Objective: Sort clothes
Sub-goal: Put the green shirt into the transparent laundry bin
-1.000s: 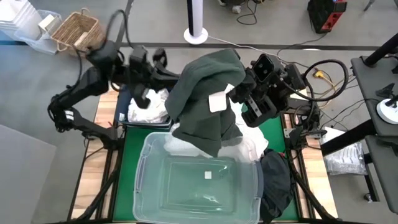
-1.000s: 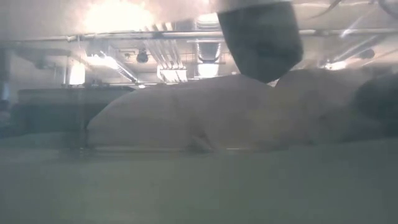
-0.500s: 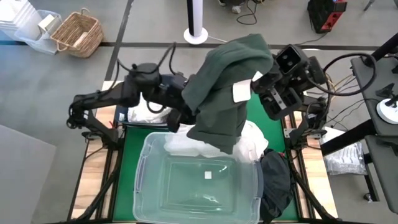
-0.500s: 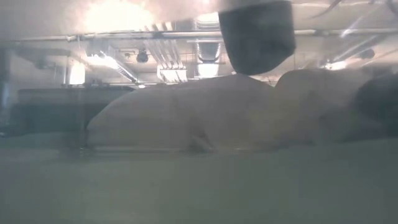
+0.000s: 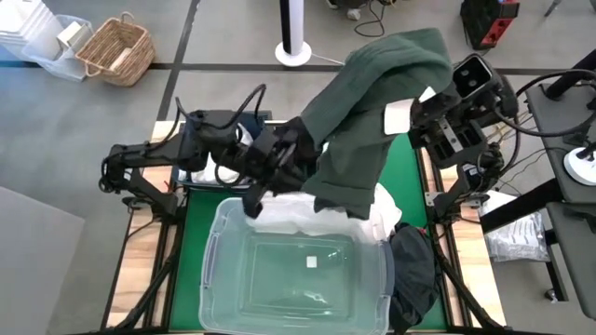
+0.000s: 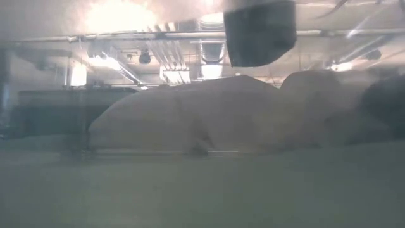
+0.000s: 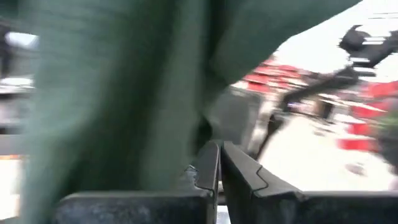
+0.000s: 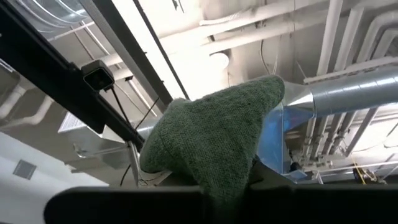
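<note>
Dark green knit garment (image 5: 368,112) hangs high over the white clothes (image 5: 289,212) behind the clear tub (image 5: 300,272), clamped in the right gripper (image 5: 421,104); the left gripper (image 5: 300,154), fingers together, touches its side and could drag it loose

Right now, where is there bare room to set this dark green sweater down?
The clear plastic tub is bare inside, the biggest free spot. A bare strip of green mat lies between the tub and the table's left rail. It is crowded behind the tub: white clothes piled under the dark green knit sweater, and a black garment fills the tub's right side.
</note>
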Robot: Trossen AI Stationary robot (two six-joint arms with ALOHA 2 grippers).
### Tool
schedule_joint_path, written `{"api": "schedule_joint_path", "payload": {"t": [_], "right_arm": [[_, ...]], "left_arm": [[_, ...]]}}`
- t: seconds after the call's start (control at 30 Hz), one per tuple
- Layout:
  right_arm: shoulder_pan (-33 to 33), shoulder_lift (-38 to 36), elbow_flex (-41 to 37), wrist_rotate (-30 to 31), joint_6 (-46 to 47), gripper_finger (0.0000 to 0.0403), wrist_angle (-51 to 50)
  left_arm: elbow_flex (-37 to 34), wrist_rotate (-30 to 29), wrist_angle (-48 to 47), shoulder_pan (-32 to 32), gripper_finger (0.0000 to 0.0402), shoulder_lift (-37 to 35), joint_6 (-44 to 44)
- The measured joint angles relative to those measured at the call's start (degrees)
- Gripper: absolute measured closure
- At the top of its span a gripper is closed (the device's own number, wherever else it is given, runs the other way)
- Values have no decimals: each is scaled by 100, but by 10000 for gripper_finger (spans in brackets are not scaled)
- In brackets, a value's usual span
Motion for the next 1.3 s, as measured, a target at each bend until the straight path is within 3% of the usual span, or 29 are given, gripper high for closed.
{"api": "schedule_joint_path", "payload": {"t": [0.17,0.23,0.3,0.37,0.57,0.7,0.9,1.3], "right_arm": [[0,17,1,0,217,394,-52],[0,42,1,0,264,394,-50],[2,65,1,0,322,394,-47],[2,114,1,0,355,394,-37],[2,252,-4,2,354,394,-53],[0,259,-4,11,316,394,-24],[0,216,-4,52,33,394,-10],[2,-23,-4,466,-538,394,12]], "left_arm": [[0,-1102,-20,85,401,-134,111],[0,-1821,-138,74,401,-203,195],[0,-2593,-106,80,401,-224,520],[1,-2888,36,157,401,-157,893],[3,-2074,345,398,401,439,615],[-1,-1219,481,393,401,748,393],[563,-69,226,133,401,1001,410],[2867,184,-1670,-507,401,1204,850]]}}
